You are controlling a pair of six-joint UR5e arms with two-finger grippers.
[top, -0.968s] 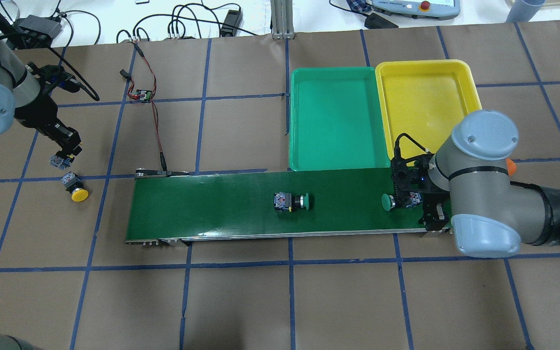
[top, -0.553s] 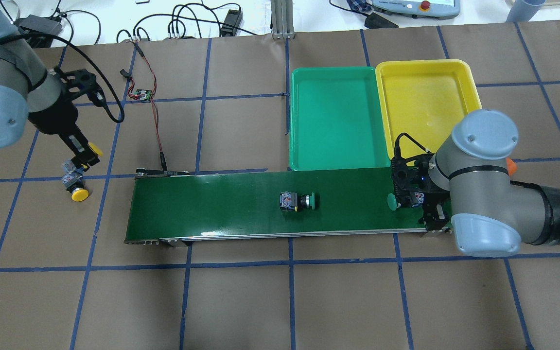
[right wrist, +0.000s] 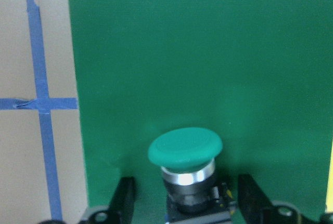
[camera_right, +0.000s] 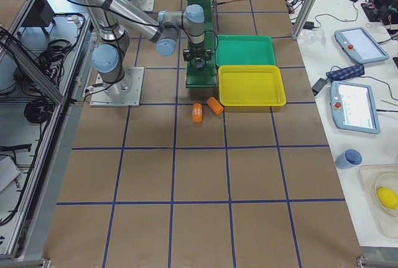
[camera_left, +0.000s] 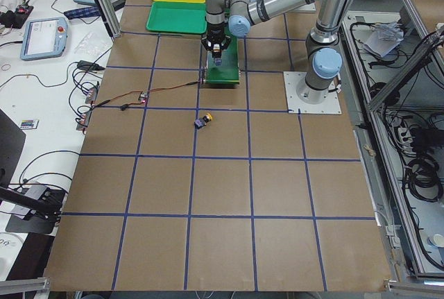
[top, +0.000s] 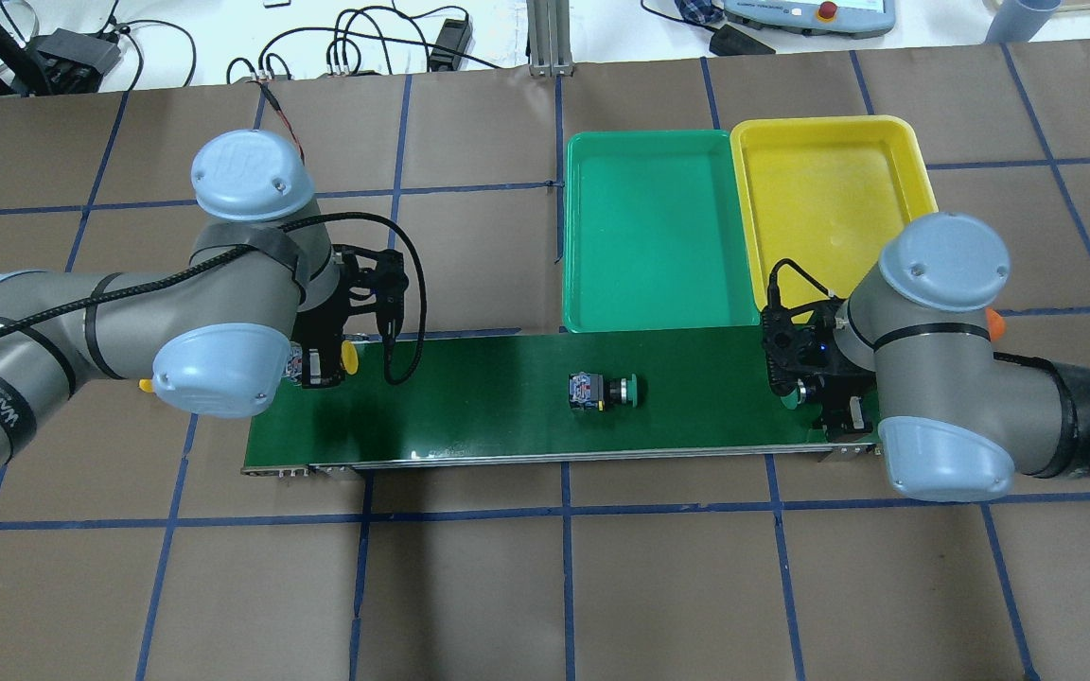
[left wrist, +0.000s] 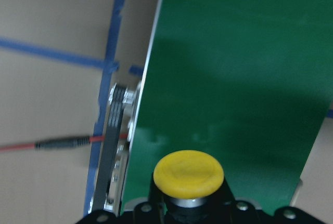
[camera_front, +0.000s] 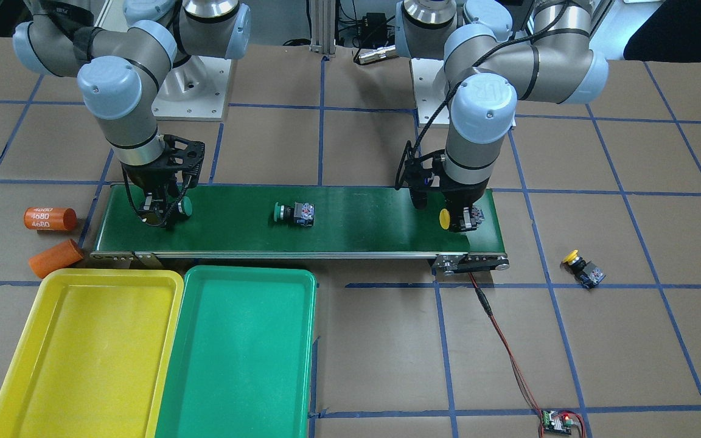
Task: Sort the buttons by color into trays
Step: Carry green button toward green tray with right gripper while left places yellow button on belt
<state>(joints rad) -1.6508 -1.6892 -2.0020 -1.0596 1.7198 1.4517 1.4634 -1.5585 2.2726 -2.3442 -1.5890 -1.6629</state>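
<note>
Overhead exterior: we note the left gripper point(top: 323, 364) pinching one yellow button point(top: 349, 357) over the 9 o'clock end of the conveyor belt point(top: 488, 416). At the 3 o'clock end, the right gripper point(right wrist: 183, 190) is spread, with a green button point(right wrist: 184, 148) between its fingers. A second green button point(top: 605, 390) lies mid-belt. A second yellow button point(camera_front: 578, 266) lies on the table paper. The green tray point(top: 649, 135) and yellow tray point(top: 824, 123) sit at the belt's 1 o'clock.
</note>
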